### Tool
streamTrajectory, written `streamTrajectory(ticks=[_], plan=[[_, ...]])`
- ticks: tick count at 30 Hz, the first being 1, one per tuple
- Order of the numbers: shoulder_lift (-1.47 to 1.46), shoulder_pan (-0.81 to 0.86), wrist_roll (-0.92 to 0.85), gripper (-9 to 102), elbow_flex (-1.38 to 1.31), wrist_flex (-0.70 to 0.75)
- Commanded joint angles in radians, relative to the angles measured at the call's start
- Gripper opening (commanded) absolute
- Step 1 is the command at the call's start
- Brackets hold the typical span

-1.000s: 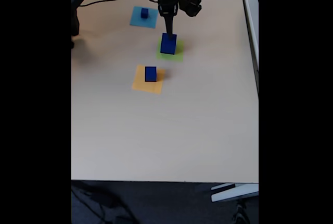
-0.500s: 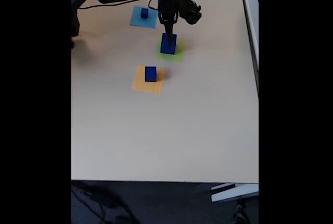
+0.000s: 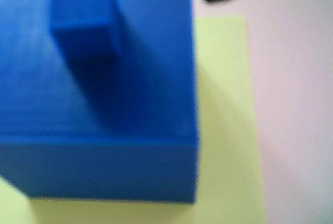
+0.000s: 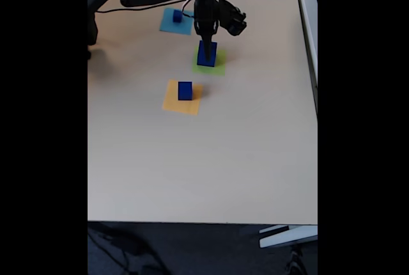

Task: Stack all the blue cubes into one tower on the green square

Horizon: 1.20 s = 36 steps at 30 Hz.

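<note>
The tower (image 4: 206, 54) stands on the green square (image 4: 218, 67) near the surface's far edge: in the wrist view, a small cube (image 3: 83, 23) sits atop a large one (image 3: 104, 130). The jaws (image 4: 206, 37) hang just above it, open. 2 blue cubes remain on the orange square (image 4: 174, 103) and the light-blue square (image 4: 176, 25), likely awaiting stacking.

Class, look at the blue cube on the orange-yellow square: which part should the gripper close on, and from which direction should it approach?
Grip the blue cube across two opposite vertical faces, coming straight down from above. It stands upright and alone on the orange-yellow square, with bare paper around it and nothing on its top, so there is likely room for both fingers.
</note>
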Motion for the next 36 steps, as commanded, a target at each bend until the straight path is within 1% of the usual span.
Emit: streamTrajectory(ticks=[1,6,12,16,30,36], plan=[[0.021,0.011,-0.009,43,-0.046,-0.002],[0.020,0.011,-0.011,38,-0.046,0.000],[0.014,0.011,-0.015,36,-0.046,-0.002],[0.014,0.012,-0.015,32,-0.048,-0.002],[0.009,0.015,-0.015,29,-0.048,-0.006],[0.008,0.021,-0.021,25,-0.048,-0.006]])
